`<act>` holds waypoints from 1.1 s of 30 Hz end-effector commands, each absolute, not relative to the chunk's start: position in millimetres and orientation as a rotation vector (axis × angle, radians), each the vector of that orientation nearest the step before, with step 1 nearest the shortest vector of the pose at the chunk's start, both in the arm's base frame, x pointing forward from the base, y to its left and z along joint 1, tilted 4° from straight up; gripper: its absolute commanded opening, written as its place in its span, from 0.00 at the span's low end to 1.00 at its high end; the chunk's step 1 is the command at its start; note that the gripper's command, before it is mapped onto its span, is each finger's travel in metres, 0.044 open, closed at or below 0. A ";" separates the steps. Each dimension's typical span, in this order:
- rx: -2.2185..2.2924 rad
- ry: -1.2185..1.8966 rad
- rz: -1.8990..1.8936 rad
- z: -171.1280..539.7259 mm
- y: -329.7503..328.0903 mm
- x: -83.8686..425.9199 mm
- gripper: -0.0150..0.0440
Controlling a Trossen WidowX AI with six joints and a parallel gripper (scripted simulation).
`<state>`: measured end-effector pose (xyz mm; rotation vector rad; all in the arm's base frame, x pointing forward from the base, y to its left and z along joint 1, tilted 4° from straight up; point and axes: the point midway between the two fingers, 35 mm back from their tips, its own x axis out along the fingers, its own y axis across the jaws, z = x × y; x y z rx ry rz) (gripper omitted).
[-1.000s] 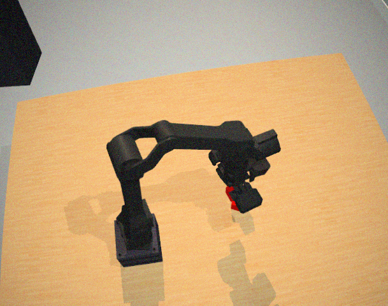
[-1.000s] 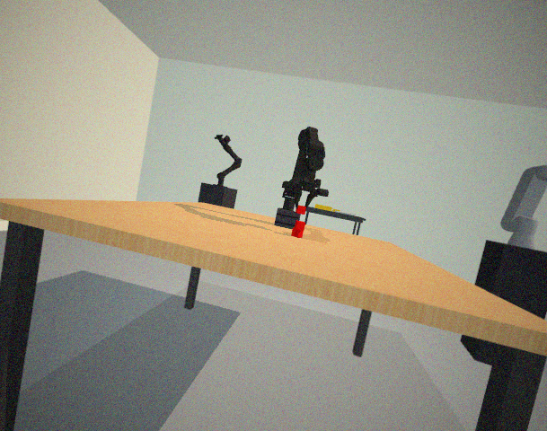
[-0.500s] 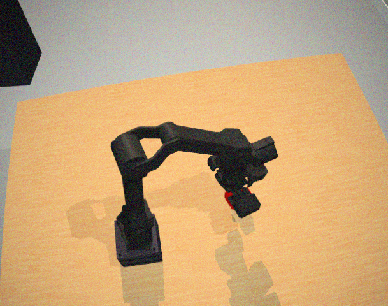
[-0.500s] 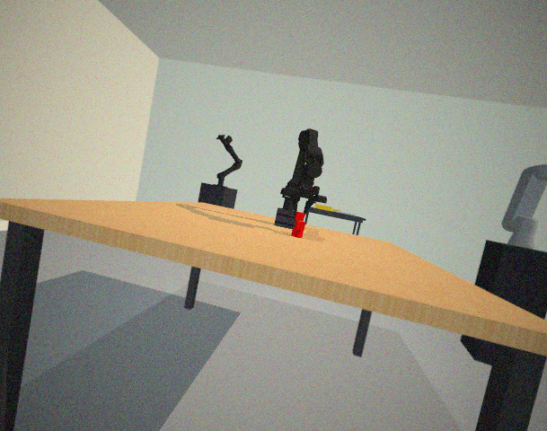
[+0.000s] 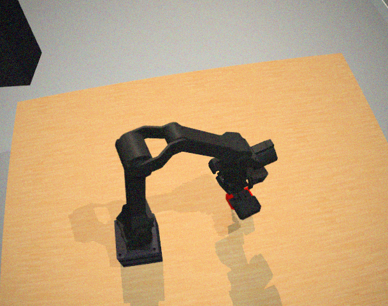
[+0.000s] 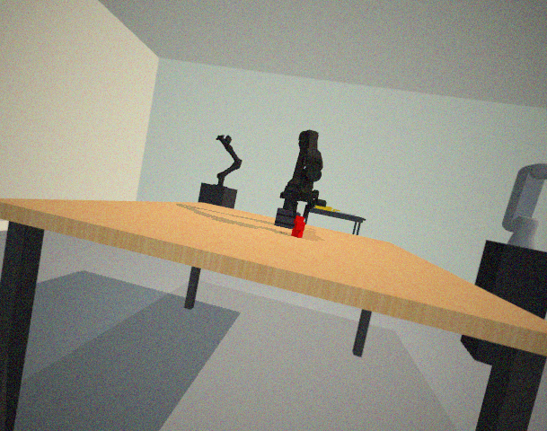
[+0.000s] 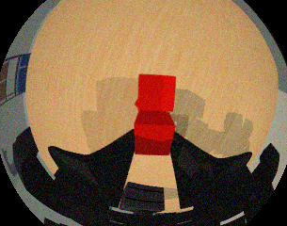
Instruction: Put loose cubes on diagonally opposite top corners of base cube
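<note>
Fingers clamped on red cube [image 7: 153,138]; wooden tabletop [image 5: 194,108] [image 6: 264,259] lit, arm's base [image 5: 121,260] set toward its lower-left corner, pale walls [image 6: 357,120] behind.

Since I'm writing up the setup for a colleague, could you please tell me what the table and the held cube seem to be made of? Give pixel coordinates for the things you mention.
Table [image 5: 286,99] [image 6: 245,250] [image 7: 148,38]: probably wood or wood laminate, satin, judging by its tan, streaky grain.

Held cube [image 7: 152,138]: perhaps painted wood or plastic, matte, being plain red without highlights.
</note>
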<state>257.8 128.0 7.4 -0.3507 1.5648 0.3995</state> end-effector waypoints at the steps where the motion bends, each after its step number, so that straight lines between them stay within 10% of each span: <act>1: -0.351 1.576 0.404 -4.3 128.1 255.1 0.43; 28: -0.350 1.576 0.403 -9.3 128.2 254.9 0.43; 33: -0.350 1.576 0.403 -9.3 128.2 254.9 0.60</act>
